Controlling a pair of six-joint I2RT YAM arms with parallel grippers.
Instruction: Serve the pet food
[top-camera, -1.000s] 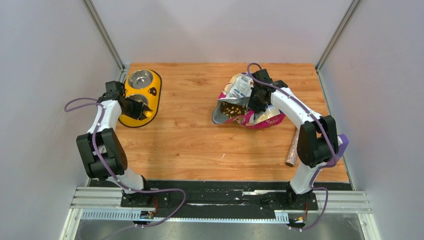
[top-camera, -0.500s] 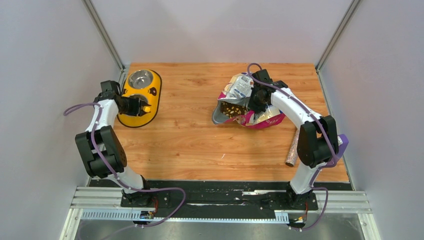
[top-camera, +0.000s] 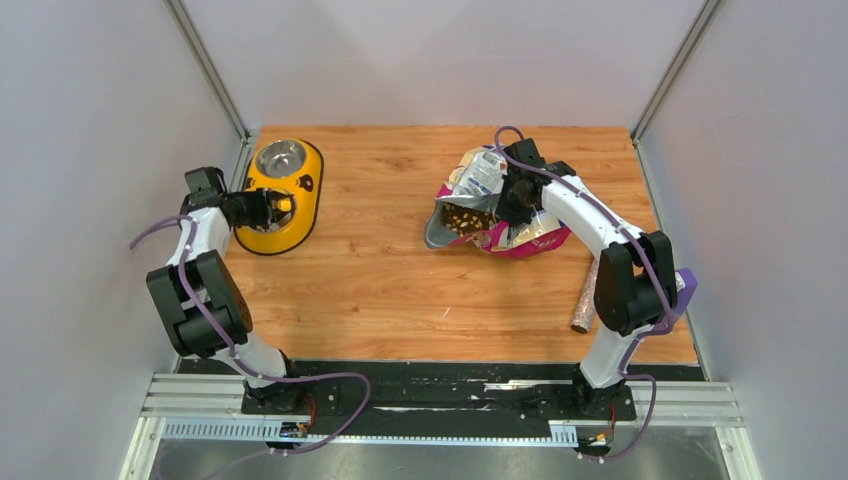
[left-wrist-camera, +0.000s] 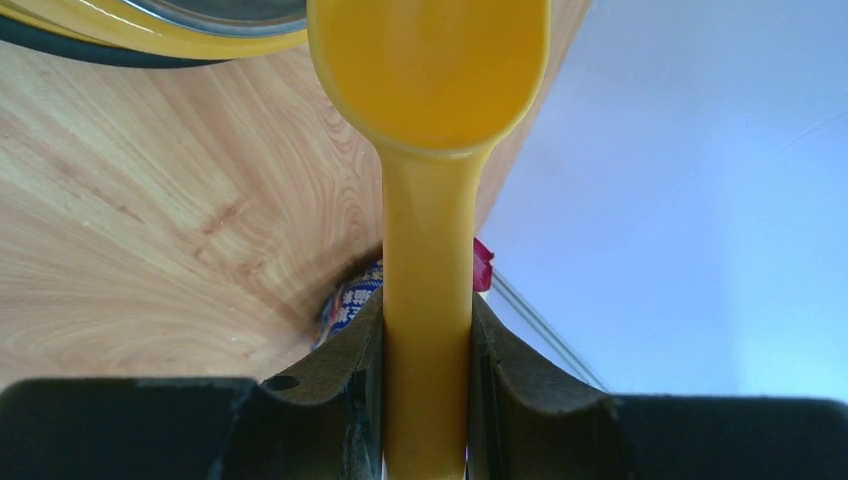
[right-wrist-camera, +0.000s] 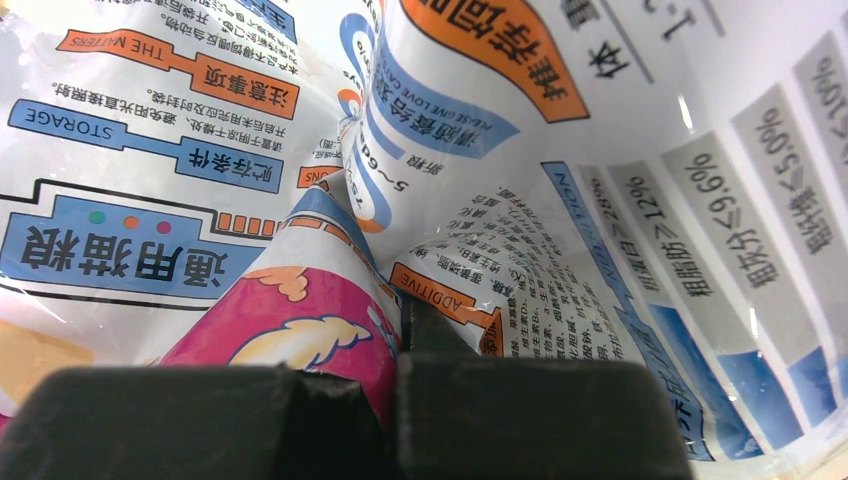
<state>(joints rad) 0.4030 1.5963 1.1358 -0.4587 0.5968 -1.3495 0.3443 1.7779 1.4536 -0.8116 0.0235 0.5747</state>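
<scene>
Two arms work at opposite ends of the worktop (top-camera: 380, 280), and we judge the step in hand to be emptying a scoop at the feeding end. The bag (top-camera: 480, 175) lies crumpled at the far right with its mouth facing left. The right jaws are together on a fold of its film, which props that mouth open. The yellow stand (top-camera: 300, 225) sits at the far left, well apart from the bag. Its far bowl (top-camera: 281, 157) looks bare, and its near bowl is hidden under the left wrist. A tube (top-camera: 585, 300) lies by the right arm and has no part in this. The left jaws are clamped on the handle of the scoop (left-wrist-camera: 428, 90), which is rolled on its side over the stand's near bowl. The face turned to the wrist camera shows no pellets. To do this well, we would hold the scoop's lip low over the near bowl's steel, not over the yellow rim. We would finish the roll slowly so that nothing bounces out onto the wood, and the clamp on the handle should stay firm so the scoop cannot twist. The kibble (top-camera: 462, 218) that we can see sits in the bag's mouth, just beside the right jaws and well apart from the left ones. We cannot tell whether any lies in the hidden bowl.
</scene>
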